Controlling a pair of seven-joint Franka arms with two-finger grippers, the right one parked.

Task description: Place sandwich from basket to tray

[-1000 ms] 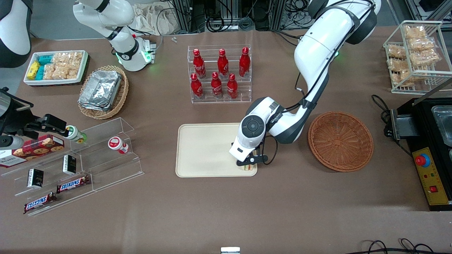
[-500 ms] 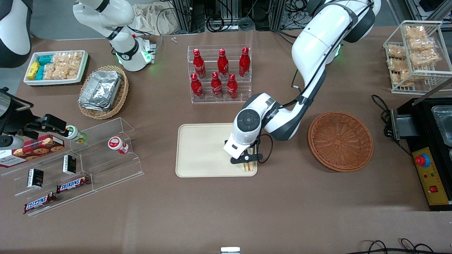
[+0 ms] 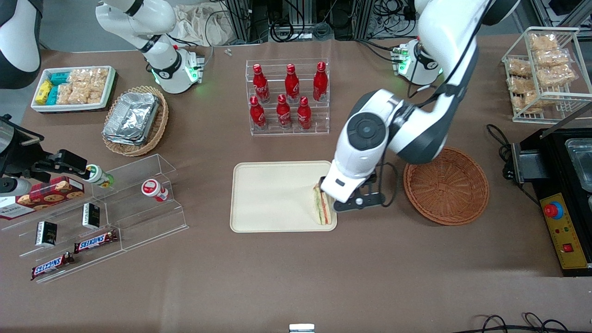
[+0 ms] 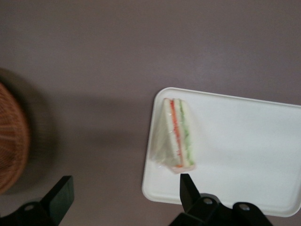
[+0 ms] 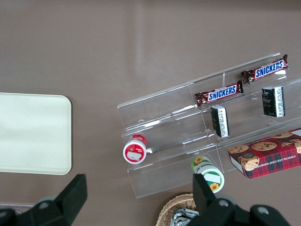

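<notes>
The sandwich point(image 3: 322, 209), a wrapped white wedge with orange-red and green filling, lies on the cream-beige tray point(image 3: 268, 196) at the corner nearest the front camera and the basket. It also shows in the left wrist view point(image 4: 176, 134), on the tray point(image 4: 244, 141). My left gripper point(image 3: 352, 198) is open and empty. It is raised above the tray's edge, between the sandwich and the round reddish-brown basket point(image 3: 446, 185), and is apart from the sandwich. The basket point(image 4: 10, 136) holds nothing that I can see.
A clear rack of red bottles point(image 3: 286, 97) stands farther from the front camera than the tray. A tan wicker basket of foil containers point(image 3: 134, 118), a white snack bin point(image 3: 71, 88) and a clear stepped shelf point(image 3: 106, 208) lie toward the parked arm's end. A wire rack point(image 3: 545, 69) and black machine point(image 3: 562, 185) stand beside the basket.
My left gripper has let go of the sandwich, risen and moved off it toward the basket. The sandwich stays on the tray, now uncovered.
</notes>
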